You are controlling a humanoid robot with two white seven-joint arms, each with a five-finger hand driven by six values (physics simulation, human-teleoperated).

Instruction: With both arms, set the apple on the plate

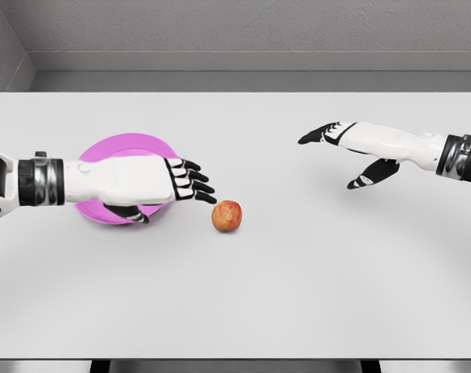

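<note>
Fingers [190,180] loose beside apple [227,216]

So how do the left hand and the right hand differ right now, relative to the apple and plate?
The left hand hangs over the pink plate, fingertips close to the apple; the right hand is far off to the apple's other side, over bare table. The left covers part of the plate; the right covers nothing. Both are open and hold nothing.

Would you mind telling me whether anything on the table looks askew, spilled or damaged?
Nothing stands out. The apple sits whole on the table, the pink plate lies flat under the left hand, and the right hand hovers open.
</note>
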